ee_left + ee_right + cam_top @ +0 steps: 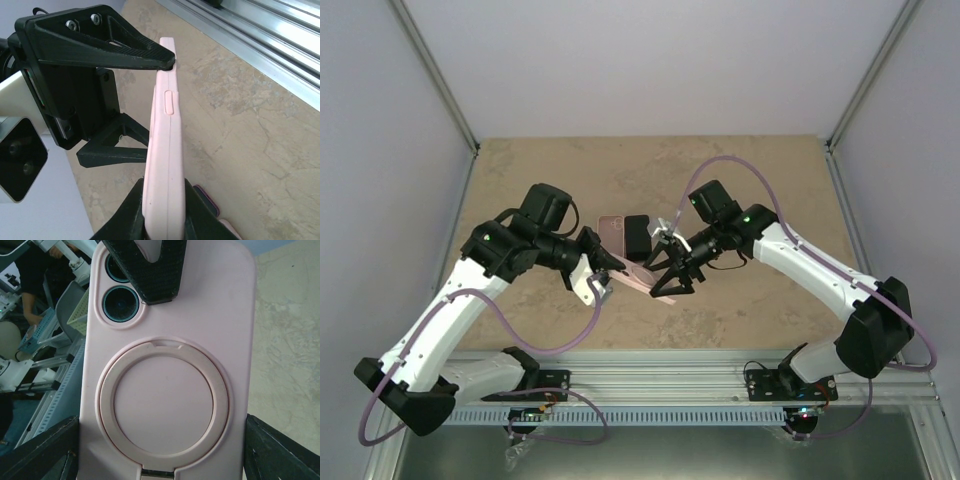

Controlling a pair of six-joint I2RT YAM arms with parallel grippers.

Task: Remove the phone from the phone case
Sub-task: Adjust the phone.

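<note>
The tan table fills the middle of the top view. Both arms reach in over it and meet at centre frame, so the work hangs in the air rather than lying flat. My guess is that this leaves the end of the case away from the lenses free to be peeled.

The pale pink phone case is held between them. The left gripper is clenched on its lens end with one finger on each broad face. One ribbed finger shows at the top of the right wrist view, pressed on the back beside the lenses. This looks like the anchor hold.

The right gripper is spread to the case's width and grasps it across the long edges. Its fingers meet either edge at the lower corners of its own view, which looks well placed to flex the shell.

The phone sits inside the case — its two lenses fill the cutout at the upper left of the right wrist view. A ring stand lies folded flat on the back, and a side button bulges from the edge in the left wrist view.

No brand, label or writing can be read anywhere.
</note>
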